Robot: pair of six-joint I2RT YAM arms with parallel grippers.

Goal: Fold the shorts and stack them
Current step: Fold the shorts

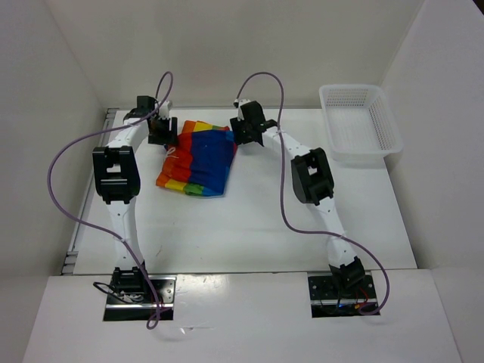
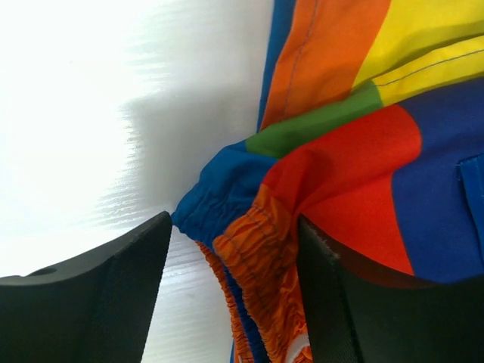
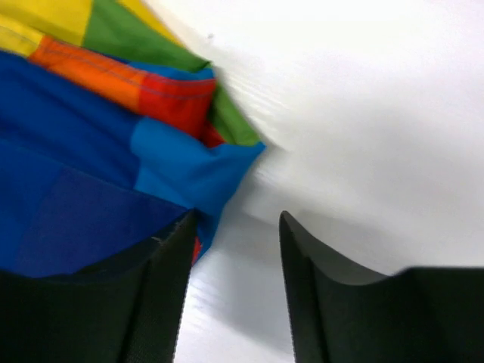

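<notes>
The rainbow-striped shorts (image 1: pixel 198 157) lie folded on the white table at the far centre-left. My left gripper (image 1: pixel 163 133) is at their far left corner; in the left wrist view its jaws stand open around the gathered orange and blue waistband (image 2: pixel 249 249), without closing on it. My right gripper (image 1: pixel 243 130) is at the shorts' far right corner. In the right wrist view it is open; the blue cloth corner (image 3: pixel 189 170) touches the left finger (image 3: pixel 155 291) and bare table shows between the fingers.
A white plastic mesh basket (image 1: pixel 358 121) stands at the far right of the table (image 1: pixel 249 227). White walls close in the left, back and right sides. Purple cables loop from both arms.
</notes>
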